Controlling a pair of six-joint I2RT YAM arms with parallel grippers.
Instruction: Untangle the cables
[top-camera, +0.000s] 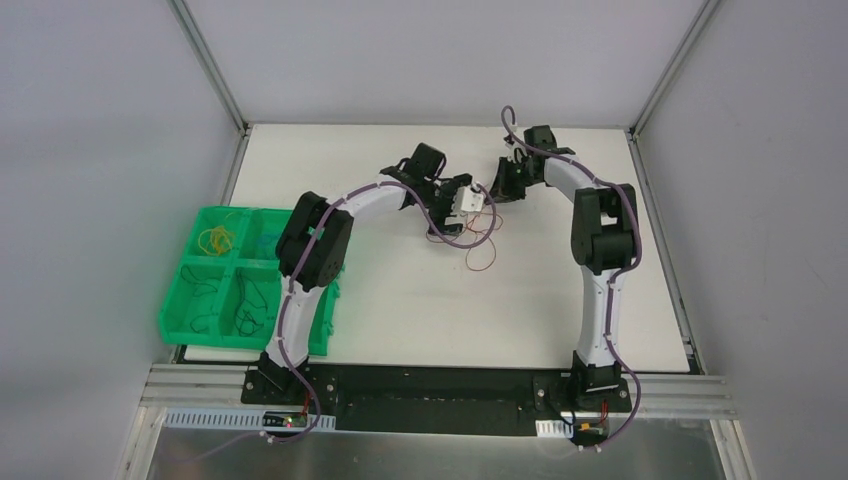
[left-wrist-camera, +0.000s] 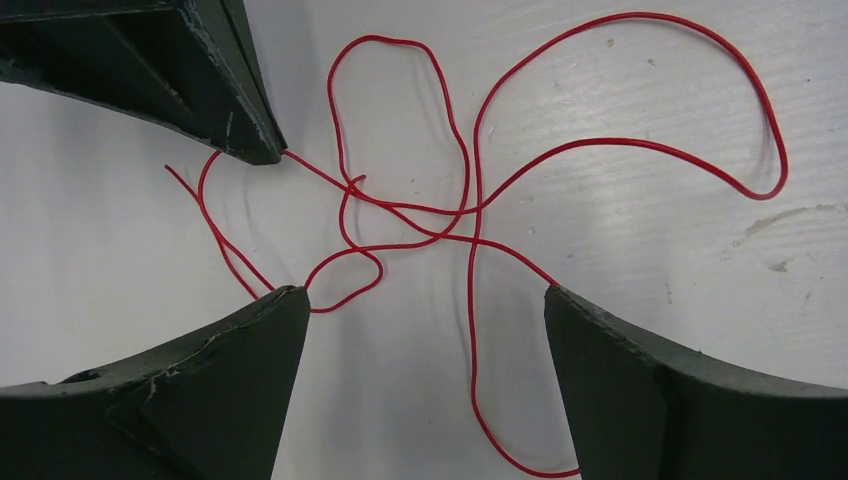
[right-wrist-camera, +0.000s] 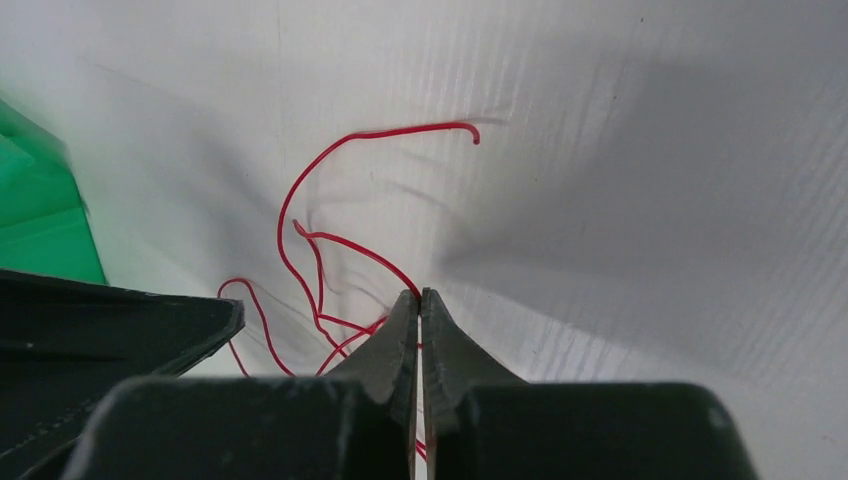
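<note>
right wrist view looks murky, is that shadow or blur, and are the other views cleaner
Right wrist view: a broad soft shadow lies over the table, the green bin at the left edge is blurred, the red wire is fairly sharp. Left wrist view: even light, wire crisp with faint shadows beside it. Top view: flat, even light, wire too thin to trace.

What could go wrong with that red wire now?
The right gripper, jaws shut, pinches the red cable, which crosses itself several times. Pulling now could tighten those loops into a knot. The left gripper hangs with jaws open over the tangle; closing there might catch two strands together instead of one.
</note>
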